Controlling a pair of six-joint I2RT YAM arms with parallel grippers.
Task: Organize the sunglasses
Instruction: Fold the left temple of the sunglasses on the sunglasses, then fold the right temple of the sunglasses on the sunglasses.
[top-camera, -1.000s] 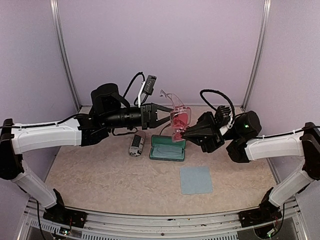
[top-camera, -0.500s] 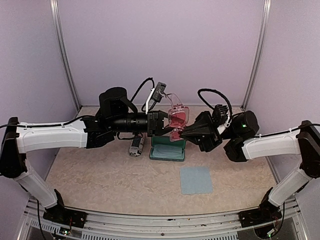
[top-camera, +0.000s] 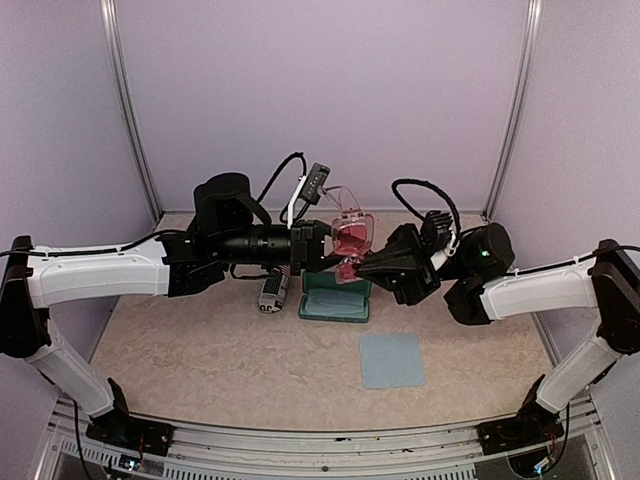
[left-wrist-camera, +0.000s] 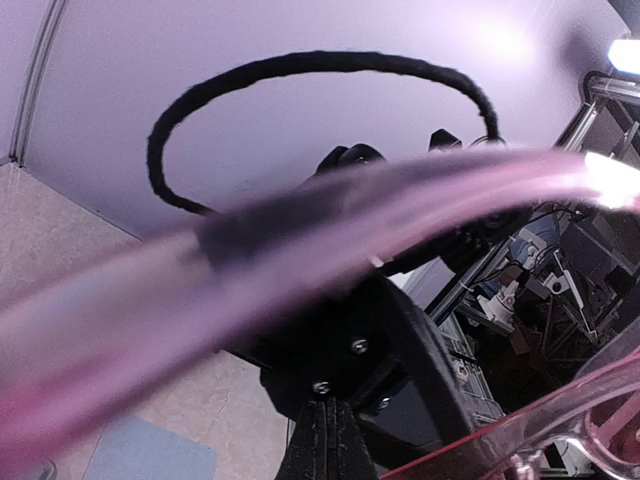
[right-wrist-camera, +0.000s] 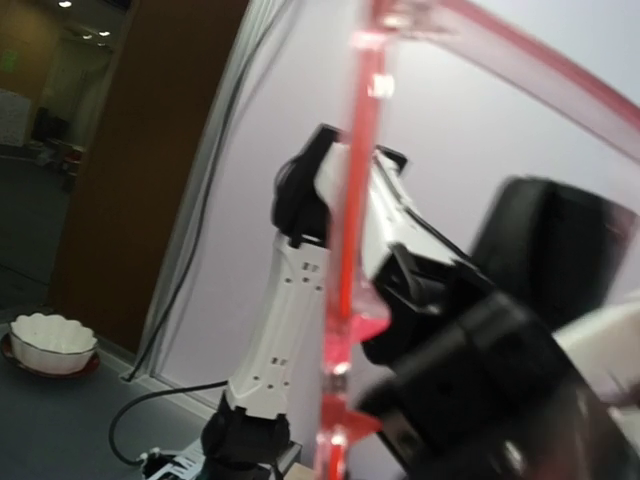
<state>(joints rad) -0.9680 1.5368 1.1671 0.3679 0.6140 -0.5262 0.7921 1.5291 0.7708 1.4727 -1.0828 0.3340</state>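
the thin pale-pink translucent sunglasses (top-camera: 352, 236) hang above the open teal oblong case (top-camera: 335, 300), pinched in the closed right gripper (top-camera: 351, 267). the left gripper (top-camera: 325, 245), also closed, meets their edge; whether it grips them is unclear. fold the temples gently, directly over the case.

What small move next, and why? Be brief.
Probably the left gripper folds inward the temple it seems to pinch: both it and the right gripper are shut on the pink sunglasses, held up near the open case with a temple sticking out.

1 pair of pink sunglasses (top-camera: 352, 236), 1 teal case (top-camera: 336, 298), 1 striped pouch (top-camera: 272, 290), 1 blue cloth (top-camera: 391, 360)
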